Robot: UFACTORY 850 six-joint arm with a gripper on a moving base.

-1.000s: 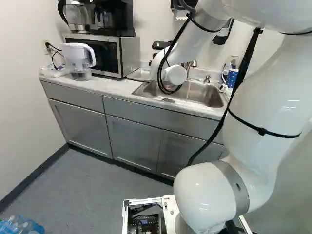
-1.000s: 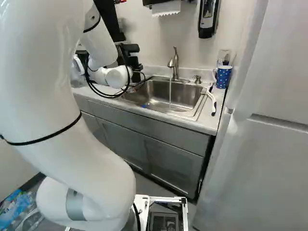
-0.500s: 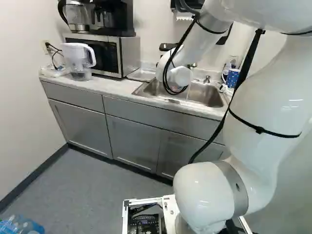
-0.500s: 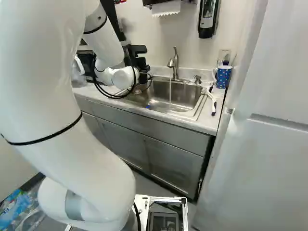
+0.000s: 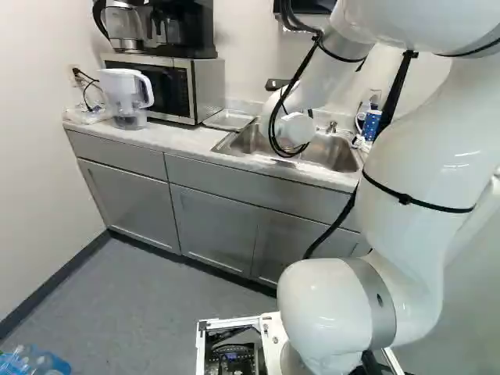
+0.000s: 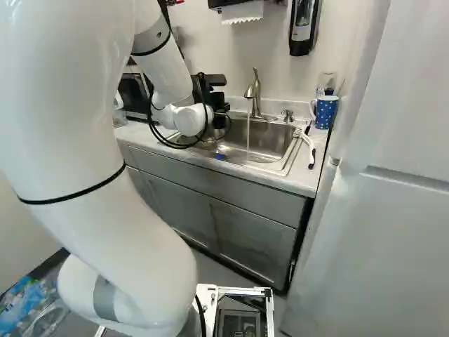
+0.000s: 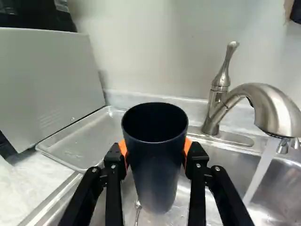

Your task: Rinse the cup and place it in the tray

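Observation:
In the right base view the black gripper (image 6: 214,91) shows partly behind the white wrist, over the sink's left part. The wrist view has the gripper (image 7: 156,155) shut on a dark blue cup (image 7: 157,174), an orange pad against each side. The cup's open rim faces up and its inside looks dark. The metal tray (image 7: 84,139) lies beside the sink, next to the microwave; it also shows as a flat tray (image 5: 228,119) in the left base view. Water (image 7: 261,169) runs from the faucet (image 7: 263,106), apart from the cup.
The sink (image 6: 263,140) has a white-handled brush (image 6: 309,147) and a blue dotted mug (image 6: 325,112) by its right edge. A microwave (image 5: 168,90) and a water pitcher (image 5: 125,95) stand left of the tray. A fridge (image 6: 393,182) rises at the right.
The arm has moved rightward over the sink, toward the faucet, with the gripper and cup. More of the tray shows in the left base view. The base has not moved.

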